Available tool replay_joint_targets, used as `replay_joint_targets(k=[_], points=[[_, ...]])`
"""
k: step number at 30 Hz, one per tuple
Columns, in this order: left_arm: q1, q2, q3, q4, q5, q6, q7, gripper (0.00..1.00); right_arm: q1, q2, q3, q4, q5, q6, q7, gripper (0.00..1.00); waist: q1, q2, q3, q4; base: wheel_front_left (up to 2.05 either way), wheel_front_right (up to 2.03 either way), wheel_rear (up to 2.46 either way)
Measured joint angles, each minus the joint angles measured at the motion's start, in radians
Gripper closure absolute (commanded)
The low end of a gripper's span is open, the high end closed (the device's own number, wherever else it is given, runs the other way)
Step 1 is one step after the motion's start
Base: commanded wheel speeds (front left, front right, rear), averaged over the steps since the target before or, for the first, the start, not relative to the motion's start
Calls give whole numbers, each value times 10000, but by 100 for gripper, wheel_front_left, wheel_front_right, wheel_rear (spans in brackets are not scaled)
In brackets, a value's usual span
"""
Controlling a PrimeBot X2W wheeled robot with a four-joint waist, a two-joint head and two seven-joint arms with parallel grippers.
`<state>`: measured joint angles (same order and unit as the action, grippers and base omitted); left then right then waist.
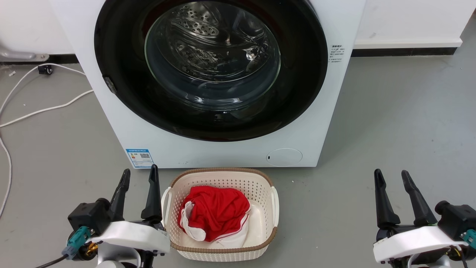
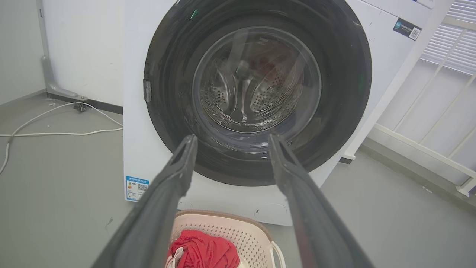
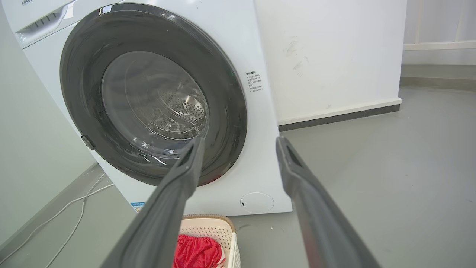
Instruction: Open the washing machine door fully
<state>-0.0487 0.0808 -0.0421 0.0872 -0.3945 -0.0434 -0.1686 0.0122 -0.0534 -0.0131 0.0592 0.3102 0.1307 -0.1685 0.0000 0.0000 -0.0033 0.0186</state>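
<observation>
The washing machine door (image 1: 212, 67) is shut. It sits flat against the front of the big white washing machine (image 1: 223, 150), and the shiny steel drum shows through its round glass window. The job has not started yet, I think. The left gripper (image 1: 140, 169) is well above the floor, well back from the machine, just beside the white laundry basket (image 1: 223, 170). Its two dark fingers are spread apart and hold nothing. The right gripper (image 1: 391, 172) is on the other side, over the bare grey floor (image 1: 390, 111), and it too is spread wide and holds nothing. Both point forward toward the machine, as if ready to reach out. The basket stands on the floor right in front of the machine with a red cloth (image 1: 215, 212) inside, probably so the clothes are close once the door opens. A small grey tab (image 1: 109, 85) sits on the left edge of the door. That looks like the place to pull, so the left gripper seems the handy one to use. The basket is close, so an arm could bump it.
</observation>
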Motion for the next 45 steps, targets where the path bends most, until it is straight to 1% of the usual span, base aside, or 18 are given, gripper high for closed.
replay_joint_targets(k=[20,34,45], points=[[-27,119,-194,-132,1745,347,-456,0,114,6,19,0,-1837,2,-351,0,0,0,46,30,0,0,0],[-38,161,-370,-144,2838,435,-715,0,135,8,10,-59,-2882,2,-443,0,0,0,39,38,0,0,0],[-81,127,-418,-142,3453,397,-901,0,174,10,23,-71,-3467,4,-560,0,0,0,38,90,0,0,0]])
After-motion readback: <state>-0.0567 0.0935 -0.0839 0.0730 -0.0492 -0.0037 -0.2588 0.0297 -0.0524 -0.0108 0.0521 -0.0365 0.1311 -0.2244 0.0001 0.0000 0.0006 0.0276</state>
